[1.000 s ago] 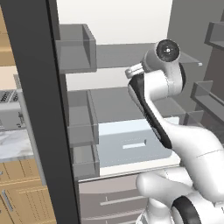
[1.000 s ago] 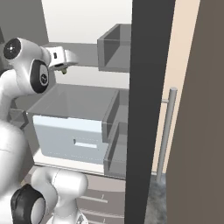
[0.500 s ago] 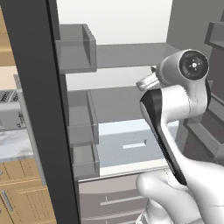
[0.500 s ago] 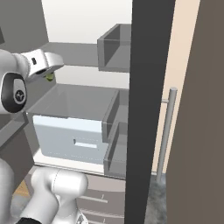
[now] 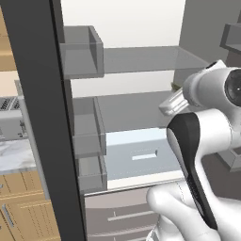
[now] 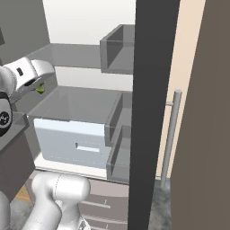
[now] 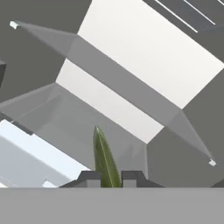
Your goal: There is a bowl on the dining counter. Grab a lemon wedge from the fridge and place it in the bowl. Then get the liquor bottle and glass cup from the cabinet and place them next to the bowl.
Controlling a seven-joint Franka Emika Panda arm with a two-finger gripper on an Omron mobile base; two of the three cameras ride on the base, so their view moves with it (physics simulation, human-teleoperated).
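Observation:
The fridge stands open in front of me, with grey shelves (image 6: 85, 101). My gripper (image 7: 109, 177) is shut on a thin greenish lemon wedge (image 7: 105, 155), which sticks up between the two finger tips in the hand view. In the right base view the gripper (image 6: 39, 86) hangs at the fridge's left side, above the middle shelf, and the lemon wedge (image 6: 41, 89) shows as a small green bit under the white hand. In the left base view the white hand (image 5: 176, 100) points into the fridge. The bowl, liquor bottle and glass cup are out of view.
A pale blue drawer (image 5: 134, 150) sits under the middle shelf. Grey door bins (image 5: 82, 52) hang on the left, and more bins (image 6: 117, 49) on the right. The dark door edge (image 6: 146, 112) and a metal handle (image 6: 170, 134) stand right. A toaster (image 5: 12, 120) sits on the left counter.
The arm has swung back from the fridge's inside toward the base, carrying the lemon wedge along; the hand now sits lower and nearer to the fridge's side.

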